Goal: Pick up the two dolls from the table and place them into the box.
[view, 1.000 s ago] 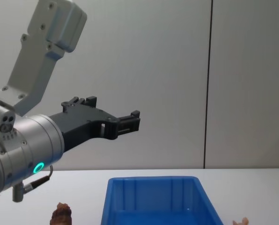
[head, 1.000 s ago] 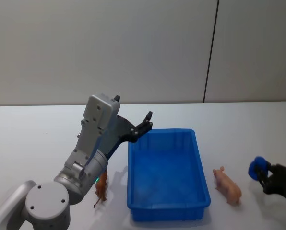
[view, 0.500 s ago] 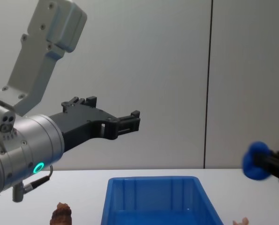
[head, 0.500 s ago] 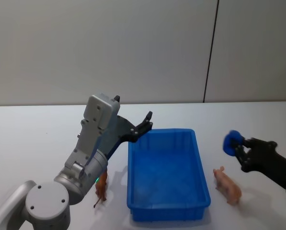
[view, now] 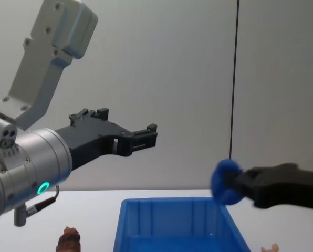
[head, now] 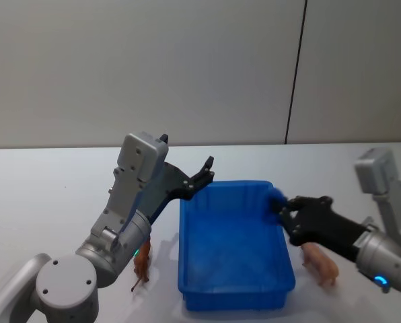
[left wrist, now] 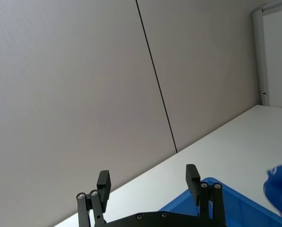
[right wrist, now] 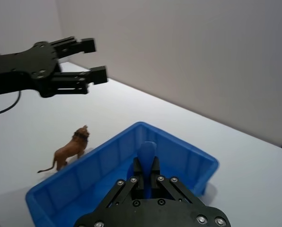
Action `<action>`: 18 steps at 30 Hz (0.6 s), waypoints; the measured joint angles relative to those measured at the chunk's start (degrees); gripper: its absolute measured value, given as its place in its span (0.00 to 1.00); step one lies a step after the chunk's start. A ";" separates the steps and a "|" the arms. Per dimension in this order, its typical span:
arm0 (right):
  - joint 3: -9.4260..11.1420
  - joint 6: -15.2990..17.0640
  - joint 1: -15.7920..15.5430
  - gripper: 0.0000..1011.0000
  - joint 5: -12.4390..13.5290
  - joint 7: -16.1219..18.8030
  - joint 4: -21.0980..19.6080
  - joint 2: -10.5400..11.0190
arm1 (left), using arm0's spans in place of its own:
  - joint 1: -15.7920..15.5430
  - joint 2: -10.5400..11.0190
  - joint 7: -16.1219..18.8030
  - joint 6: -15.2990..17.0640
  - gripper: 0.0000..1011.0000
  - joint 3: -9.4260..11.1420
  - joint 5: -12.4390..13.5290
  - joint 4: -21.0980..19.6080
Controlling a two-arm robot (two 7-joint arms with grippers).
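My right gripper (head: 284,210) is shut on the solid blue doll (head: 276,197), which hangs in the air over the right rim of the blue box (head: 227,252). From the chest the blue doll (view: 225,182) sits above the box (view: 167,220). The brown doll (head: 142,266), a small lion figure, stands on the white table (head: 52,202) just left of the box. My left gripper (head: 206,171) is open and raised above the box's far left corner, holding nothing. In the right wrist view the blue doll (right wrist: 147,155) is above the box (right wrist: 108,156), with the lion (right wrist: 70,150) beside it.
A pink pig figure (head: 319,262) lies on the table just right of the box, under my right arm. A grey wall with a dark vertical seam (head: 295,74) stands behind the table.
My right gripper carried the blue doll up from the table's right side and leftward until it hangs at the box's right rim. The left arm, lion and pig stayed still.
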 joint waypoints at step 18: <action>-3.13 2.28 2.89 0.56 -3.24 2.55 4.17 -3.13 | 0.00 0.00 0.00 0.00 0.99 0.00 0.00 0.00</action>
